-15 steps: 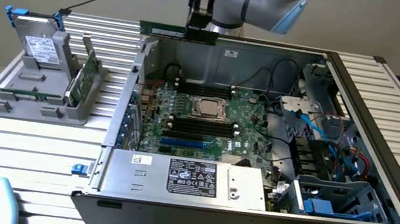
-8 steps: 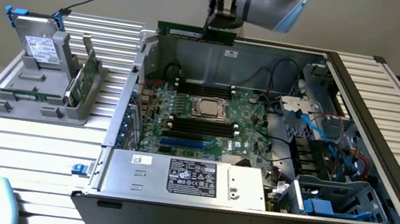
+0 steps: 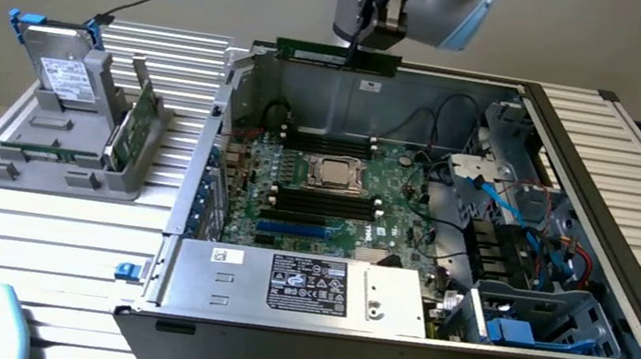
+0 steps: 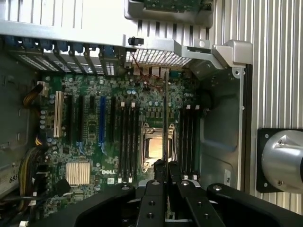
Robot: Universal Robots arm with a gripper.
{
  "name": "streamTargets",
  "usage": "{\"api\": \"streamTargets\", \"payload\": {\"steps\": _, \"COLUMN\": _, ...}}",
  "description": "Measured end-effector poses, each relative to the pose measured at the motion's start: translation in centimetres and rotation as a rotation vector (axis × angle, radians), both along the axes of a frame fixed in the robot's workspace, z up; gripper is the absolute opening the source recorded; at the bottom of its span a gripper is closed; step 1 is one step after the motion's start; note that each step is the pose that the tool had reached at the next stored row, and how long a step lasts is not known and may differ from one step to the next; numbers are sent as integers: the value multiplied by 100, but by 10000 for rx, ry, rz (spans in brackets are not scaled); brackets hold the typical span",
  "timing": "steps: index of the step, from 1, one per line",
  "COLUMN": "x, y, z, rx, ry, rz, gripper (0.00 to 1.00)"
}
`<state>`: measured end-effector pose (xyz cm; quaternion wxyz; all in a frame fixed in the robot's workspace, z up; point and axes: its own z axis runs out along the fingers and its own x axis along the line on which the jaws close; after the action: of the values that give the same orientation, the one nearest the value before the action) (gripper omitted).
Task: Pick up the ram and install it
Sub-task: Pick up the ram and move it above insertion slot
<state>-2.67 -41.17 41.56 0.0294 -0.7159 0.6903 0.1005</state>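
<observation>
The ram (image 3: 336, 56) is a slim green stick held level above the far wall of the open computer case (image 3: 229, 109). My gripper (image 3: 367, 42) hangs from above and is shut on it near its middle in the exterior view. In the wrist view the ram (image 4: 164, 118) appears edge-on as a thin line rising from my gripper (image 4: 165, 177), whose black fingers (image 4: 154, 189) clamp it. Below it lies the green motherboard (image 4: 90, 142), with black memory slots (image 4: 127, 142) on either side of the processor socket (image 4: 156, 146).
A grey holder (image 3: 70, 152) on the slatted table at the exterior view's left carries a drive (image 3: 63, 74) and another upright green stick (image 3: 139, 119). The power supply (image 3: 292, 285) fills the case's near side. Drive cages and cables (image 3: 519, 219) crowd its right.
</observation>
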Motion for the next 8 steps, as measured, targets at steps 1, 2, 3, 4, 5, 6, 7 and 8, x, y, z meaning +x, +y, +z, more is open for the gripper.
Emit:
{"api": "streamTargets", "payload": {"steps": 1, "x": 13, "y": -6, "z": 0, "rx": -5, "ry": -4, "rz": 0, "gripper": 14}}
{"api": "streamTargets", "payload": {"steps": 2, "x": 20, "y": -13, "z": 0, "rx": -13, "ry": -6, "rz": 0, "gripper": 14}}
{"api": "streamTargets", "payload": {"steps": 3, "x": 25, "y": -22, "z": 0, "rx": -27, "ry": -6, "rz": -1, "gripper": 14}}
{"api": "streamTargets", "payload": {"steps": 4, "x": 28, "y": -29, "z": 0, "rx": -44, "ry": -6, "rz": -3, "gripper": 14}}
{"api": "streamTargets", "payload": {"steps": 5, "x": 31, "y": -35, "z": 0, "rx": -64, "ry": -7, "rz": -6, "gripper": 14}}
{"api": "streamTargets", "payload": {"steps": 6, "x": 34, "y": -38, "z": -1, "rx": -98, "ry": -9, "rz": -10, "gripper": 14}}
{"api": "streamTargets", "payload": {"steps": 7, "x": 35, "y": -40, "z": 0, "rx": -162, "ry": -15, "rz": -16, "gripper": 14}}
{"api": "streamTargets", "payload": {"steps": 8, "x": 37, "y": -41, "z": 0, "rx": -253, "ry": -25, "rz": -23, "gripper": 14}}
